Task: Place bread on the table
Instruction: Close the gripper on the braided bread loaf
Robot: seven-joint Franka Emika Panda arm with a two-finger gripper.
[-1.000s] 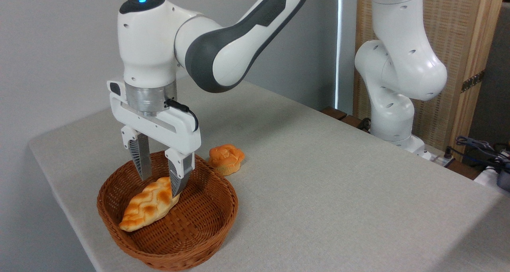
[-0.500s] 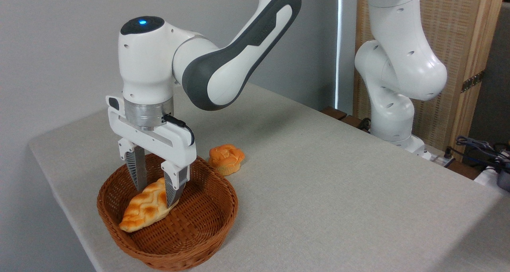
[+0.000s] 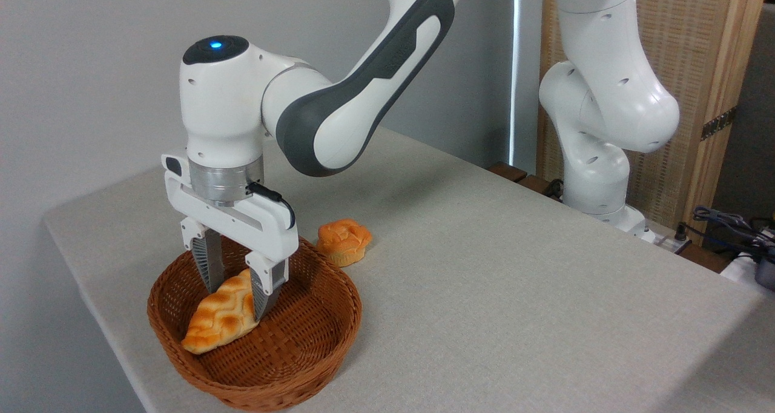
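bread (image 3: 221, 316) lying in basket (image 3: 315, 346) (upper end between the prongs), tool (image 3: 236, 292) spread around it, not visibly gripping

A single fixed camera, raised above the near table (image 3: 484, 292) corner and angled downward, views the gripper (image 3: 236, 289) closely from its front-right, with the arm's base (image 3: 605, 207) set farther back at right.

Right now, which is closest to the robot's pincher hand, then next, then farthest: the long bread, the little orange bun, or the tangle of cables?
1. The bread, between the gripper fingers, inside the basket.
2. The bun, on the table just right of the basket.
3. The cables, far right, beyond the table edge.
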